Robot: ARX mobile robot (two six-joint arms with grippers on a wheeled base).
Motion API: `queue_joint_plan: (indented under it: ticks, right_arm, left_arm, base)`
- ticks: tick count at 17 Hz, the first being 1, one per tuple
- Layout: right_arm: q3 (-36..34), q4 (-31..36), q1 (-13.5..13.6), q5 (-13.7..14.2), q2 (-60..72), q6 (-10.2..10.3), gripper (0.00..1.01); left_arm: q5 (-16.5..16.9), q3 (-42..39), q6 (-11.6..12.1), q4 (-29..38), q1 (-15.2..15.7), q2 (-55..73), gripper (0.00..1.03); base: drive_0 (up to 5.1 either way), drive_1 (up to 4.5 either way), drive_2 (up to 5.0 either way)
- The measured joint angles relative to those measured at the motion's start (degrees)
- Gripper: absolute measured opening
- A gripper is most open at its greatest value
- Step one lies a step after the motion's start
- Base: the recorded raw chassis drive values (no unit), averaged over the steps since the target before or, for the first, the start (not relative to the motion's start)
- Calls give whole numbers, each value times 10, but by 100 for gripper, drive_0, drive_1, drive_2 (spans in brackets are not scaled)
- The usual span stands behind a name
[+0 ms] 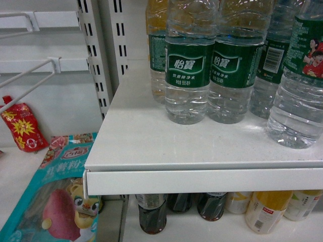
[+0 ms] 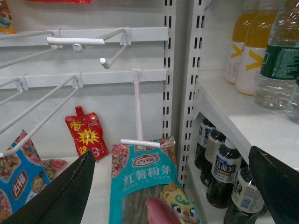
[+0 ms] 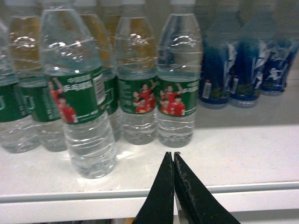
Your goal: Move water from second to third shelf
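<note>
Head: water stands in a row on the shelf; no arm in sight.
Left wrist: left pincer gapes wide, empty, by the noodle bag.
Right wrist: right pincer pressed closed, empty, at the shelf edge. Open it first, then square up on the nearest water bottle.

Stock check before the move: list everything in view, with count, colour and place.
Water bottles: at least six, clear with green labels, on the white shelf, front rows.
Yellow drink bottles: several, behind the water.
Blue bottles: three, right of the water.
Dark drink bottles: at least four, shelf below.
Cream bottles: about three, shelf below, right.
Teal noodle packet: one, left bay.
Red pouch: one, left bay, against the back wall.
White hooks: several, left bay.
Left gripper: black, open.
Right gripper: black, shut, empty, before the shelf edge.
</note>
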Motion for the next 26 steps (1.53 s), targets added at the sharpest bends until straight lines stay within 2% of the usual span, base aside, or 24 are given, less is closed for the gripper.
queue_joint_plan:
  ticks: [1, 8, 11, 13, 22, 23, 26]
  right_arm:
    - [-11, -4, 5, -11, -12, 0, 2]
    - [-48, -29, 4, -10, -79, 0, 2]
    - [-51, -102, 4, -11, -132, 0, 2]
    - [-58, -115, 4, -10, -156, 0, 2]
    - [-69, -113, 4, -10, -187, -2, 2]
    - [-69, -113, 4, -10, -187, -2, 12]
    - [-69, -113, 4, -10, -187, -2, 50]
  left_arm:
    - [0, 0, 0, 0, 0, 0, 98]
    - [0, 0, 0, 0, 0, 0, 98]
    - [1, 0, 0, 0, 0, 0, 98]
    - [0, 0, 0, 0, 0, 0, 98]
    - [0, 0, 0, 0, 0, 0, 98]
    - [0, 0, 0, 0, 0, 0, 98]
    - [0, 0, 0, 0, 0, 0, 98]
  base:
    - [0, 0, 0]
    - [0, 0, 0]
    - [0, 0, 0]
    - [0, 0, 0]
    - [0, 0, 0]
    - [0, 0, 0]
    - [0, 0, 0]
